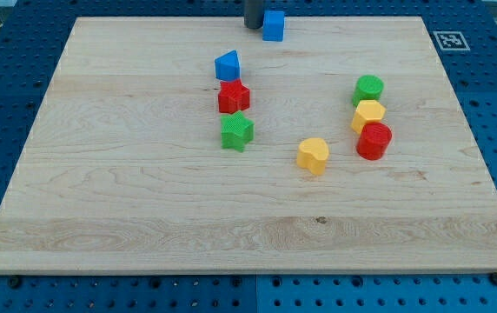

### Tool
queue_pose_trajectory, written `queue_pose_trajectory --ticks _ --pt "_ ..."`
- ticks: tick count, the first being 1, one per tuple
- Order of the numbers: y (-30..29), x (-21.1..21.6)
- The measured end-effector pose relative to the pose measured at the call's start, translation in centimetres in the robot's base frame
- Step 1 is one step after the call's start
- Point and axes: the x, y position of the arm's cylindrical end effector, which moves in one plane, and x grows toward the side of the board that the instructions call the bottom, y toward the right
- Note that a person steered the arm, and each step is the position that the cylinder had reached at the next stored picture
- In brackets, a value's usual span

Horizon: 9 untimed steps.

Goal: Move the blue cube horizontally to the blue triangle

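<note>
The blue cube (273, 25) sits near the board's top edge, a little right of centre. My tip (254, 27) is right beside it on its left, touching or almost touching it. The blue triangle (228, 65) lies below and to the left of the cube, at the top of a column of blocks.
A red star (234, 96) and a green star (237, 131) lie below the blue triangle. A yellow heart (314, 156) is near the centre. At the right, a green cylinder (369, 88), a yellow hexagon (368, 115) and a red cylinder (374, 141) are lined up in a column. The wooden board (127, 200) ends just above the cube.
</note>
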Motion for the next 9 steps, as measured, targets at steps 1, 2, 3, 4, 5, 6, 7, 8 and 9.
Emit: queue_pose_trajectory --ticks 1,2,3,4,5,6,7,8,9 --pt "1.9 0.2" --pt "3.2 0.4" --pt "3.2 2.0" --pt "4.0 2.4" --pt "5.7 2.4" --pt "6.5 2.7" --pt "7.7 2.9" --pt "10.5 3.0" --pt "11.9 3.2"
